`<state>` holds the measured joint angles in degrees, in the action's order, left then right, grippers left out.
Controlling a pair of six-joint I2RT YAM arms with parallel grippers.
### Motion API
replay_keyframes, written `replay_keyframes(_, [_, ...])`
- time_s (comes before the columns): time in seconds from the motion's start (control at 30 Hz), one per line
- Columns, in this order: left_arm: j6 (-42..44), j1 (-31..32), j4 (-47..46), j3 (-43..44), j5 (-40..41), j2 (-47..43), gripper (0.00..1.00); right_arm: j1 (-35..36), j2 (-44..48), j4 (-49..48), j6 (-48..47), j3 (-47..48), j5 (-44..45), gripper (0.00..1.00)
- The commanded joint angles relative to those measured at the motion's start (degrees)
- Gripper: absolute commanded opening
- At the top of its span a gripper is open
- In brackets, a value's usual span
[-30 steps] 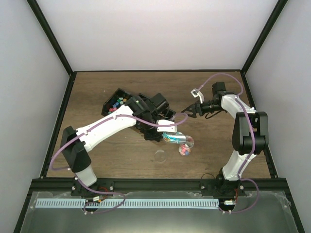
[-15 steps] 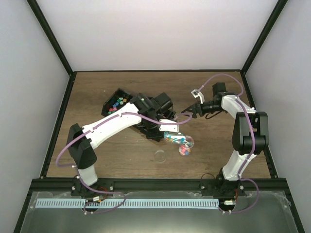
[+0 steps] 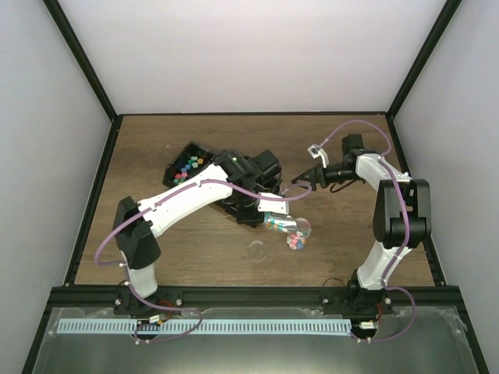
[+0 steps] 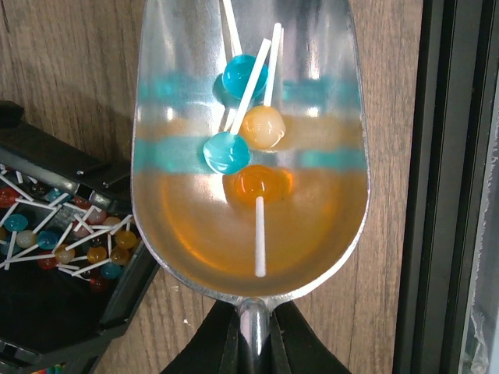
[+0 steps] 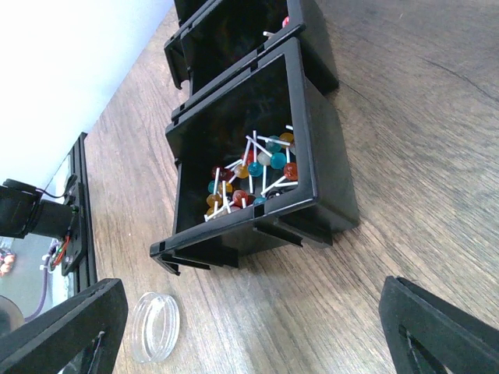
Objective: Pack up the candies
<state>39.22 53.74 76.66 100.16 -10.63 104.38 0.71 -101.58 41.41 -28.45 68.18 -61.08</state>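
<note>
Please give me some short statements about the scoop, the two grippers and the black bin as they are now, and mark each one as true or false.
1. The scoop carries four lollipops. True.
2. All four of these are red. False: two are blue and two are orange.
3. The left gripper is shut on the scoop's handle. True.
4. The right gripper grips the clear lid. False: it is open and holds nothing; the lid lies on the table.
5. The black bin in the right wrist view holds a heap of lollipops. True.
</note>
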Motion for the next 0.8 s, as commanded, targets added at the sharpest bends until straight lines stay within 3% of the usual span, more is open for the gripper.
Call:
replay_keyframes(0.0, [-0.2,0.7,2.3,3.4,1.0,1.1,0.04,-0.6,1.1,-1.3,0.4,0.0,-2.3,0.91])
replay_keyframes(0.77, [-1.6,3.5,4.3,6.5,7.4,2.1,0.04,-1.0,0.5,-3.9,1.6,-1.4,-4.5,0.91])
